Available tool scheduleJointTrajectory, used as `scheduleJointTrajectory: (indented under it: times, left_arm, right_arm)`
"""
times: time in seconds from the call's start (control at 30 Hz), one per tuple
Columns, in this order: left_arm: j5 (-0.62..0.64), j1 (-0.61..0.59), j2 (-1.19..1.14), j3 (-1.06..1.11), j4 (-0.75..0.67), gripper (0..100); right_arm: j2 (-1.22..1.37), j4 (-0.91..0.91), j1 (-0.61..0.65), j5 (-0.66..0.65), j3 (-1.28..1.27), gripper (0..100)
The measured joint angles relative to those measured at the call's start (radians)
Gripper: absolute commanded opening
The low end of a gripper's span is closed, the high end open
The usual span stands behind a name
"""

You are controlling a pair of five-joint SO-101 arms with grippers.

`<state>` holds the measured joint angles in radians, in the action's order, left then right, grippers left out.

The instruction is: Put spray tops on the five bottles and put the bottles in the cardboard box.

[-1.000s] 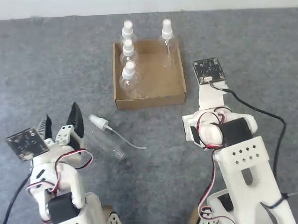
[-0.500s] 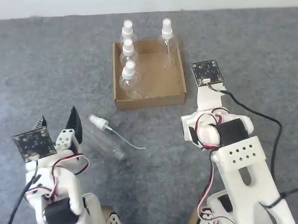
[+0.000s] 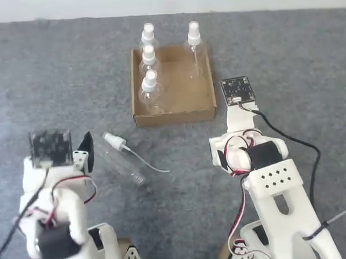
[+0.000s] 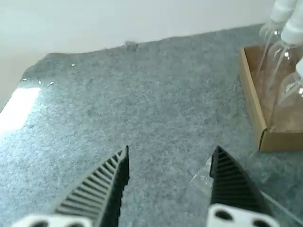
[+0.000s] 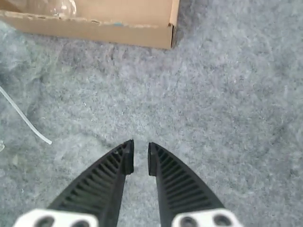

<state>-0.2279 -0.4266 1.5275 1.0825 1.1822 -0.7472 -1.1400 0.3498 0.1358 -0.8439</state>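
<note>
Lying on its side on the grey felt-covered bench (image 3: 290, 48), left of centre in the high view, the fifth bottle (image 3: 125, 165) is clear and slim. A white spray top (image 3: 113, 139) sits at its upper-left end, and a thin tube (image 3: 153, 165) trails from there toward the lower right, over the felt beside the bottle. Whether the top is seated on the neck cannot be told.

Four bottles (image 3: 150, 89), each clear with a white top, stand upright in the cardboard box (image 3: 178, 109) at upper centre: three along its left side and one at its upper-right corner.

The left end effector (image 4: 171, 151) is spread wide and holds nothing. It sits just left of the lying bottle's spray top, which peeks out right beside one of its fingers in the left wrist view.

The right end effector (image 5: 140, 146) has its fingers pressed almost together, with only a slit between them, and it is empty. It hangs over bare felt near the box's lower-right corner, well apart from the lying bottle, with the tube's free end off to one side.
</note>
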Motion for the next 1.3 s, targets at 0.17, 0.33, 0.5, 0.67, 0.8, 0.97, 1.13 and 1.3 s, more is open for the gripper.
scheduleJointTrajectory:
  times: [0.17,0.33,0.5,0.67,0.8,0.97,1.13,1.3]
  left_arm:
    - [-0.19,0.003,-0.215,-0.109,0.014,26]
    - [-0.377,0.002,-0.325,-0.155,0.038,26]
    - [-0.525,0.002,-0.381,-0.157,0.041,26]
    - [-0.543,0.002,-0.482,-0.178,0.041,26]
    - [-0.505,-0.005,-0.626,-0.259,0.041,26]
    - [-0.46,-0.025,-0.825,-0.377,0.041,26]
    - [-0.456,-0.068,-0.993,-0.471,0.041,26]
    - [-0.453,-0.081,-1.125,-0.537,0.041,26]
  right_arm:
    - [0.0,0.012,0.0,0.0,-0.002,2.0]
    - [0.0,0.012,0.0,0.0,-0.002,2.0]
    - [0.0,0.012,0.0,0.0,-0.002,2.0]
    - [0.0,0.012,0.0,0.0,-0.002,2.0]
    - [0.0,0.012,0.0,0.0,-0.002,2.0]
    - [0.0,0.012,0.0,0.0,-0.011,2.0]
    - [0.0,0.012,-0.003,0.0,-0.035,2.0]
    - [0.0,0.012,-0.002,0.0,-0.035,2.0]
